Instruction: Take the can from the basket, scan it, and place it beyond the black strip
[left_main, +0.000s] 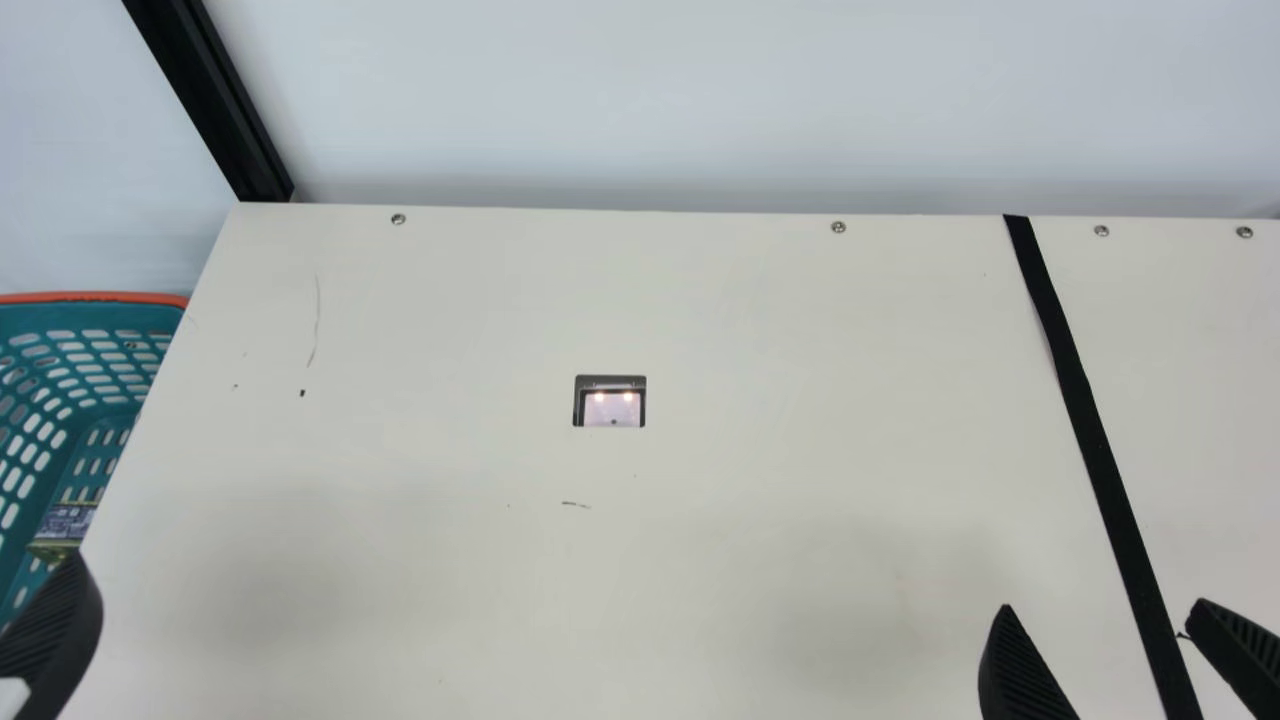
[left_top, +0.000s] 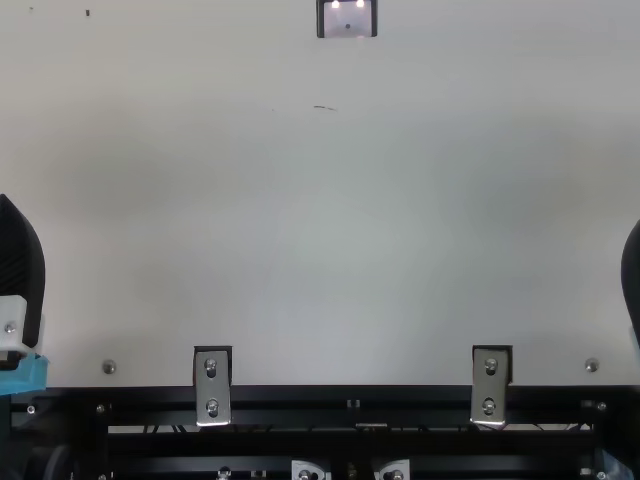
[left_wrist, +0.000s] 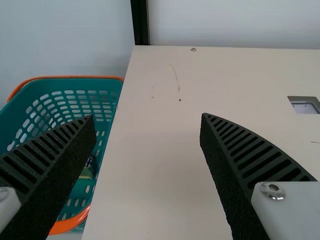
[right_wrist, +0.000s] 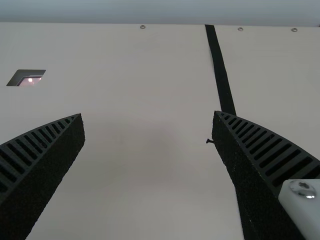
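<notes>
the cream table stretches before me, the teal basket just off its left edge, my left gripper and right gripper spread wide, the can lying inside the basket.

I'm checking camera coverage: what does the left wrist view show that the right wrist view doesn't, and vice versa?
The left wrist view adds the teal basket, the can inside it and the black post. The right wrist view adds the black strip. Both share the cream table, its scanner window and silver screws.
</notes>
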